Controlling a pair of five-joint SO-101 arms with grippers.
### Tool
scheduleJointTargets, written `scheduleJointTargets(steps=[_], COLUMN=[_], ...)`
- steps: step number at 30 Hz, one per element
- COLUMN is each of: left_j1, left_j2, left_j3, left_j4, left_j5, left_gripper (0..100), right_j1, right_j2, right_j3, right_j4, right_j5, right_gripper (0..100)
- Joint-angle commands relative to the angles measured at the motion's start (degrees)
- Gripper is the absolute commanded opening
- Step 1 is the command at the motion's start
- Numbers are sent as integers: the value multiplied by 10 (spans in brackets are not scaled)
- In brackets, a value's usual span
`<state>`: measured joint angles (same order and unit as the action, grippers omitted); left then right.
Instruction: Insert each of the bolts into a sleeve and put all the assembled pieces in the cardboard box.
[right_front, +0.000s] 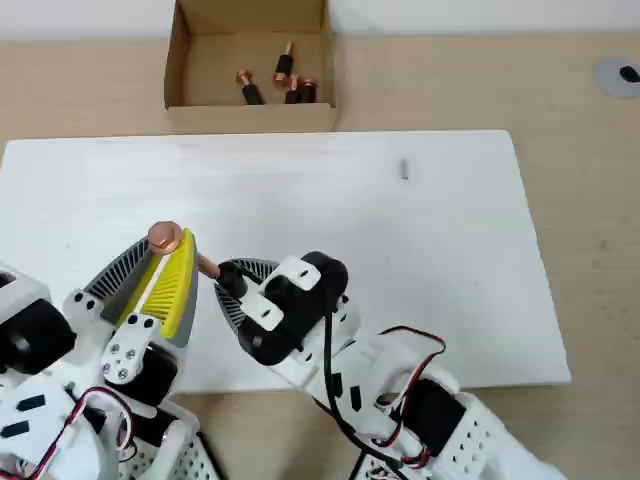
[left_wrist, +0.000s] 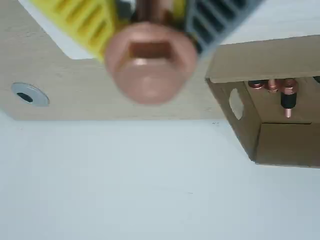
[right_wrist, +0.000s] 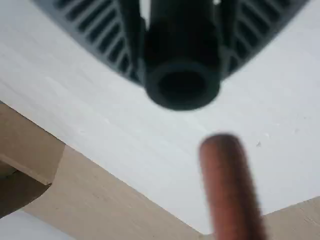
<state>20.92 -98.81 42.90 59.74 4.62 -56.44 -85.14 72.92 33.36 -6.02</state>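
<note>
I am lining up the insertion, left gripper (right_front: 168, 252) clamping the bolt (left_wrist: 150, 62), right gripper (right_front: 232, 283) clamping the sleeve (right_wrist: 182, 82) at its 4 o'clock; next probably needs shaft-to-bore alignment.

Looks like a robotics lab bench on an office-style table (right_front: 590, 250): light wood grain, and at the upper right of the high view a round cable grommet (right_front: 617, 76) sunk into the top. A white board (right_front: 420, 260) marks the work area. Along the lower edge, the left arm (right_front: 60, 370) and right arm (right_front: 400, 400), plastic-shelled, with loose wires (right_front: 328, 365) looping. A plain cardboard box (right_front: 178, 70) sits top centre.
</note>
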Motion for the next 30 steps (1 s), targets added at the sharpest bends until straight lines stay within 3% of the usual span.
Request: scheduleJointTargets(steps=[1,16,30], left_j1=[-7,-6,-7], left_j2=[3,0,2], left_j3=[-5,69,45], left_j4=[-18,-72,-33], left_j5=[-2,-1,-3], left_gripper=[5,6,6], right_j1=[-6,-6,-6], right_j2=[-5,-5,-5], right_j3=[-1,-1,-1], right_j4=[-12,-13,-14], right_j5=[-4,-4,-4], right_gripper=[9,9,9])
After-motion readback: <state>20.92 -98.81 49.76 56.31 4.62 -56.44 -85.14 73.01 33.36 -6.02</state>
